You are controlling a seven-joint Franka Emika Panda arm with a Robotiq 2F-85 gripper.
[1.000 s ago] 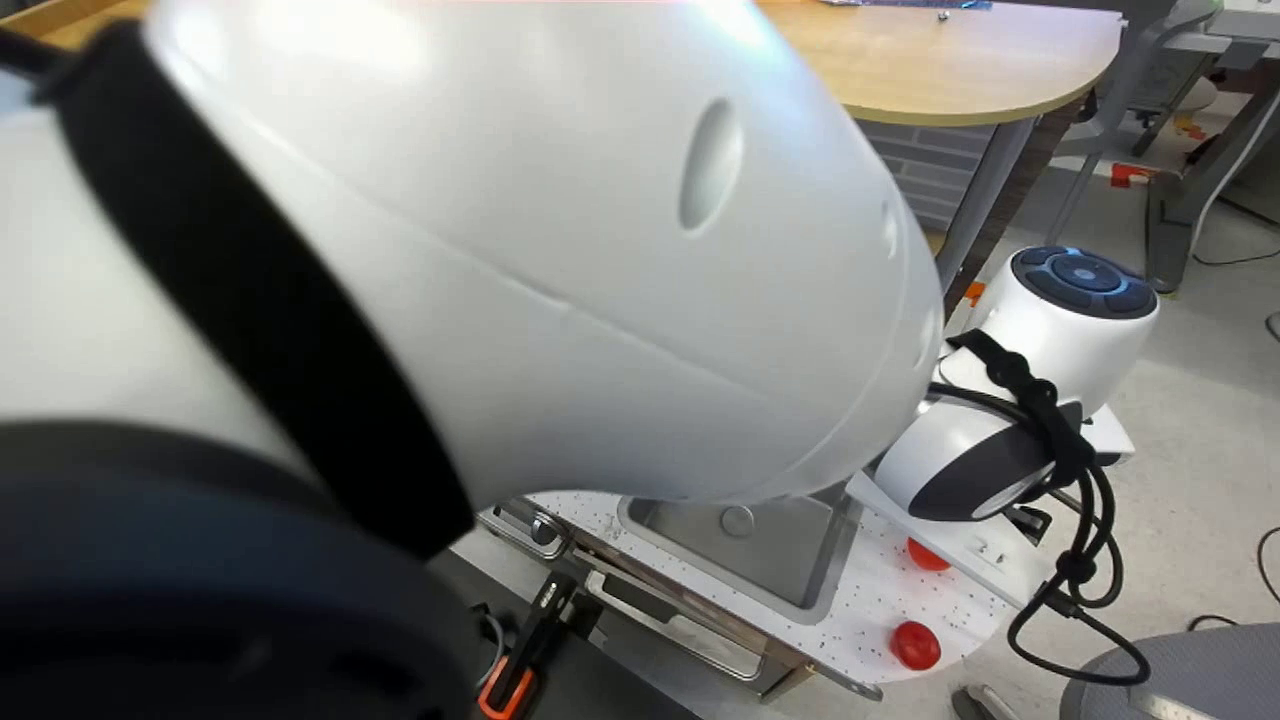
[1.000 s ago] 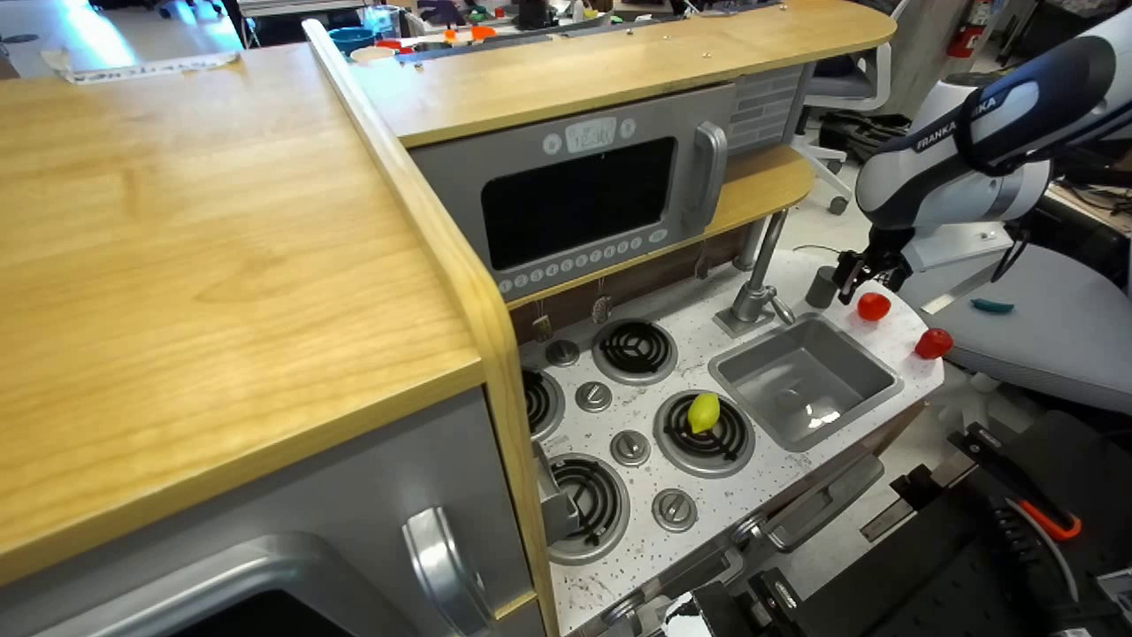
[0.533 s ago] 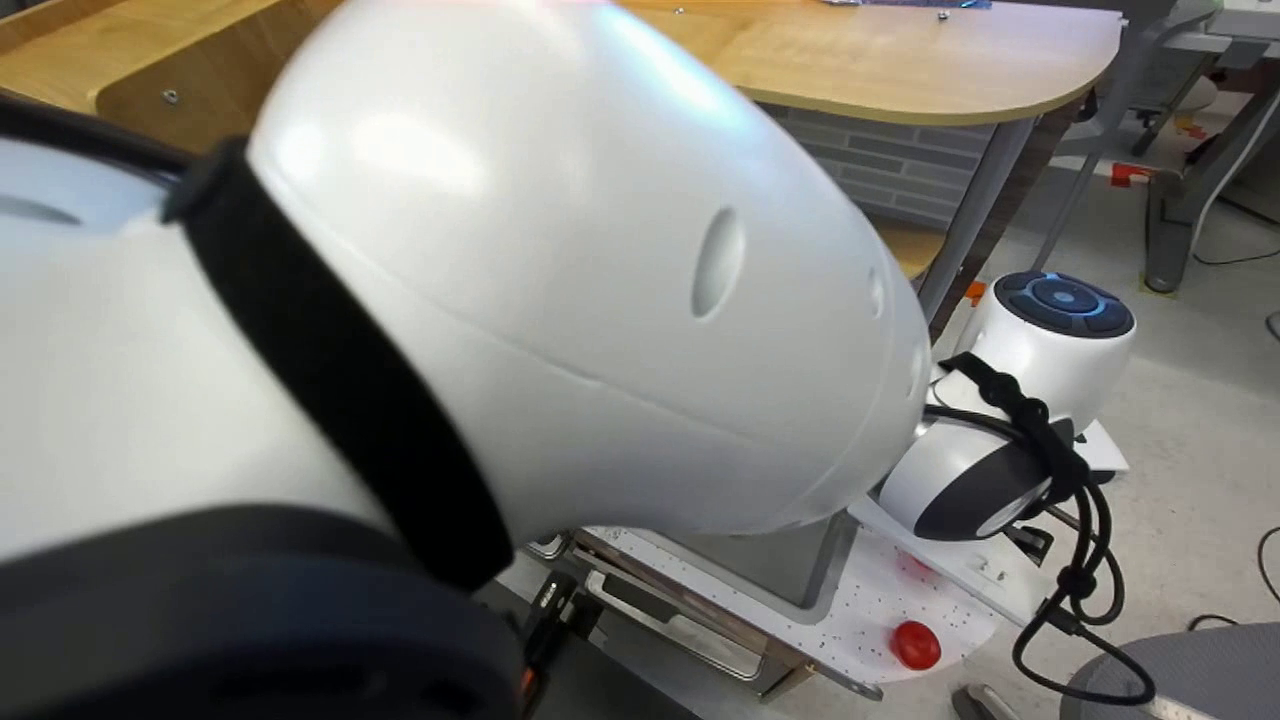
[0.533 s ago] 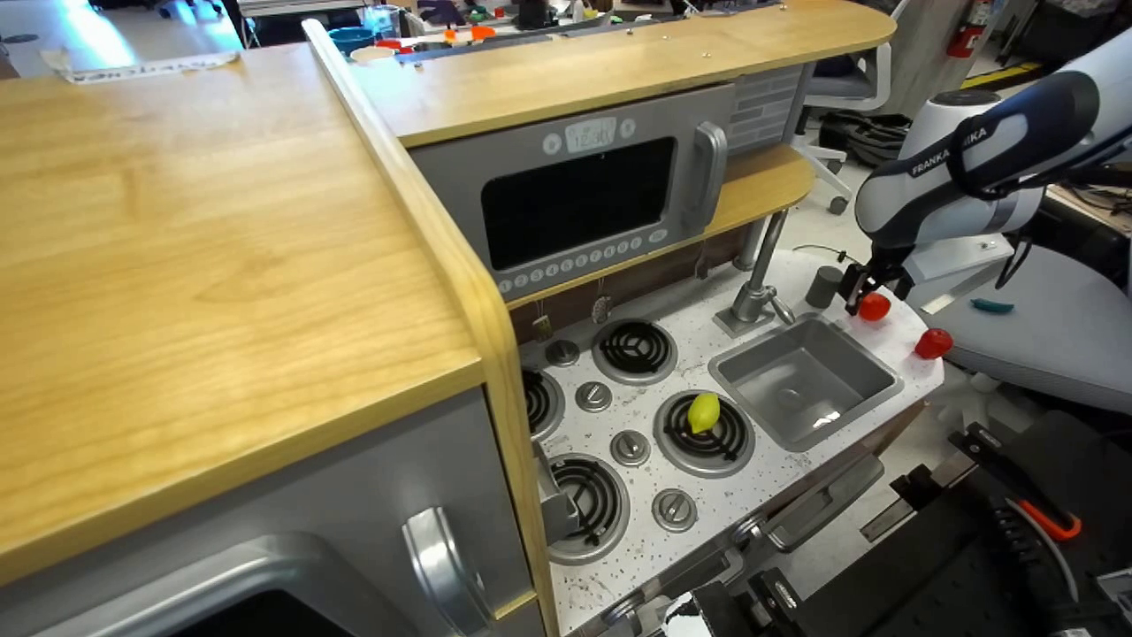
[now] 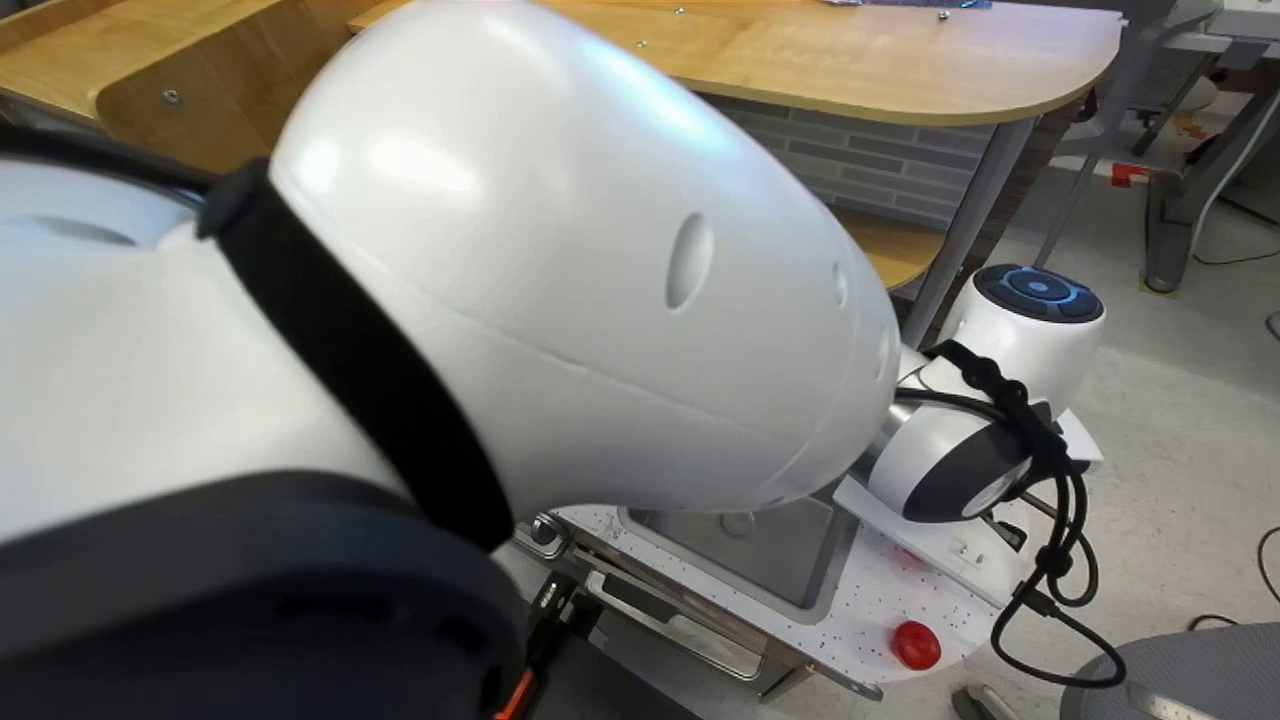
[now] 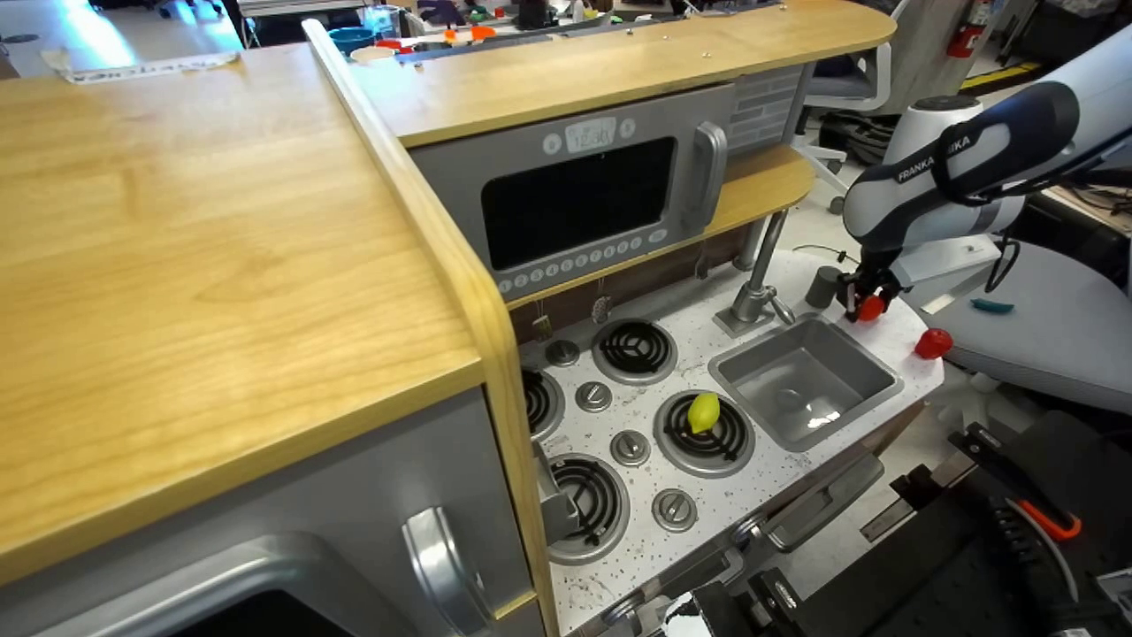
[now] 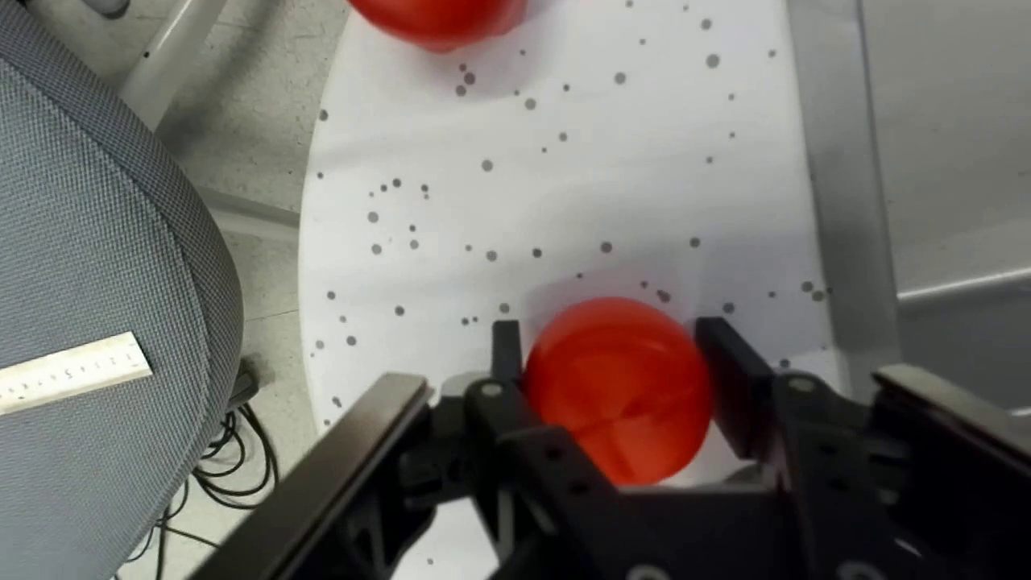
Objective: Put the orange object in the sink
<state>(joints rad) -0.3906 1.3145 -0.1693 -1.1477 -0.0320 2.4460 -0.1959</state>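
"What lies on the rightmost burner (image 6: pixel 723 442)?"
"A yellow lemon (image 6: pixel 704 412)."
"And at the right end of the counter (image 6: pixel 650 548)?"
"A red round piece (image 6: pixel 934 343); farther off, to its left, a grey cylinder (image 6: pixel 822 287)."

Our arm (image 6: pixel 999 161) reaches in from 2 o'clock in exterior view, wrist (image 6: pixel 871 212) bent, gripper (image 6: pixel 866 306) hanging toward 7 o'clock; in wrist view our fingers (image 7: pixel 737 383) clamp from 9 and 3 o'clock.
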